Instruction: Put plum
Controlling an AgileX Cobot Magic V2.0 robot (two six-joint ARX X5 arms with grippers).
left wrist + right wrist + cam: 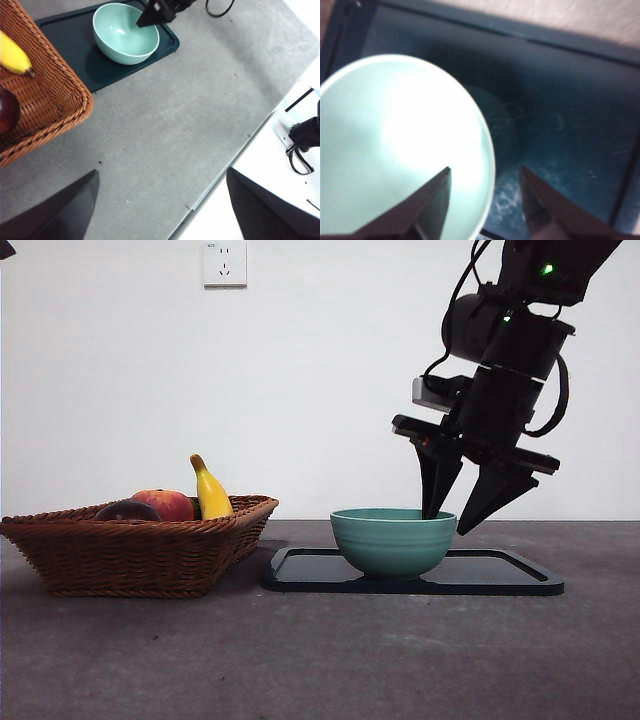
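One round, glossy, dark maroon plum (pixel 127 510) lies in the woven brown wicker basket (pixel 140 555) at the left of the table, low behind the rim so that only its top shows from the front. Touching it on its right sits a red-orange peach-like fruit (pixel 166 504), and just beyond that a yellow banana (pixel 209 492) stands tilted, its dark tip up. In the left wrist view the plum (pixel 7 110) shows at the edge of the picture inside the basket (pixel 55 90), with the banana (pixel 14 56) near it.

Beside the basket, apart from it, a flat dark rectangular tray (pixel 500 575) rests on the grey table (pixel 320 660), and a pale teal ceramic bowl (pixel 393 540) stands near the tray's middle.

Over the bowl's right rim hangs the right gripper (pixel 460 515), its two black jaws about half open and holding nothing: one jaw tip dips inside the bowl, the other is outside, above the tray. The right wrist view agrees, with the bowl (pixel 395 150) rim running between the jaws of the right gripper (pixel 485 175) and the tray (pixel 560 115) under the outer one.

Well apart from the fruit, the left gripper (pixel 162 182) hovers high above bare table near its edge, jaws wide apart and empty. A white wall socket (pixel 224 262) sits on the wall behind.
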